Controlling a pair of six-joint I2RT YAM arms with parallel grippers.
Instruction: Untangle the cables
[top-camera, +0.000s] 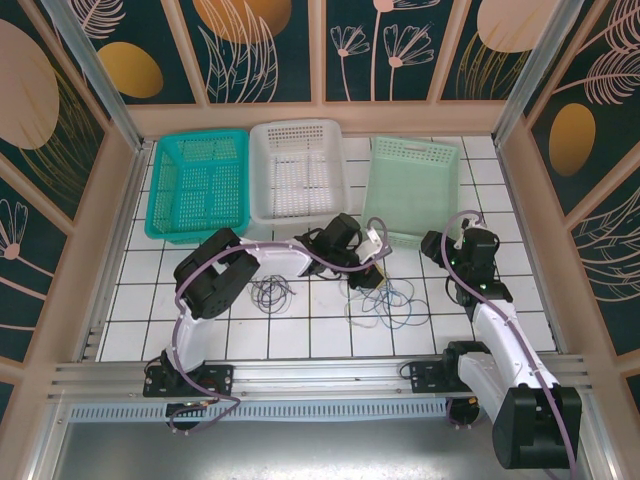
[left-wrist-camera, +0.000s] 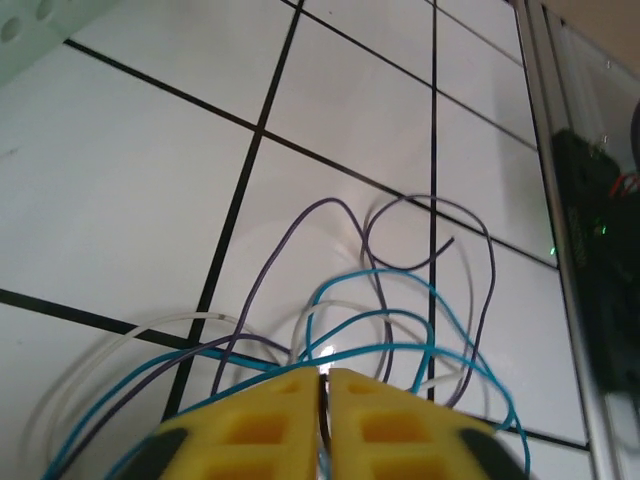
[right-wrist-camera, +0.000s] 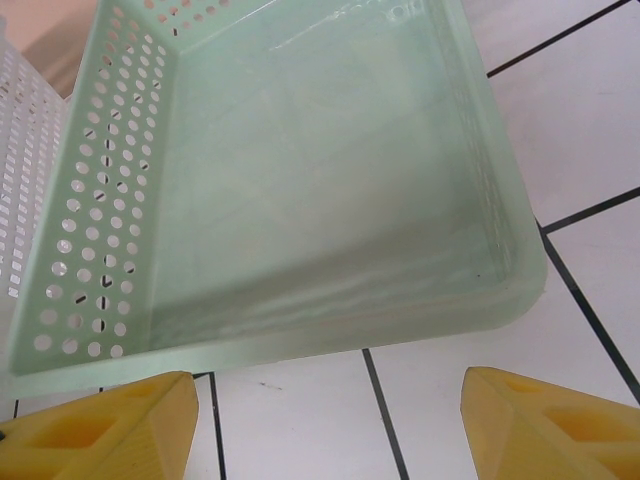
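- Yellow fingers (left-wrist-camera: 390, 430) of my left gripper (left-wrist-camera: 325, 378) are closing together, a narrow gap still showing between them.
- Cables (left-wrist-camera: 375, 270) in blue, purple and white are looping on the white tiles (left-wrist-camera: 130, 180) right at those tips; I cannot tell whether a strand is being pinched.
- From above, the main bunch (top-camera: 388, 300) is lying between my two arms, and a smaller bunch (top-camera: 270, 292) is lying apart to its left.
- My right gripper (right-wrist-camera: 325, 400) is hanging with its jaws spread wide, holding nothing, over bare tile just in front of the green basket (right-wrist-camera: 300, 180).
- Farther back, a white basket (top-camera: 297, 175) and a teal basket (top-camera: 198, 185) are sitting side by side to its left, along the back wall.
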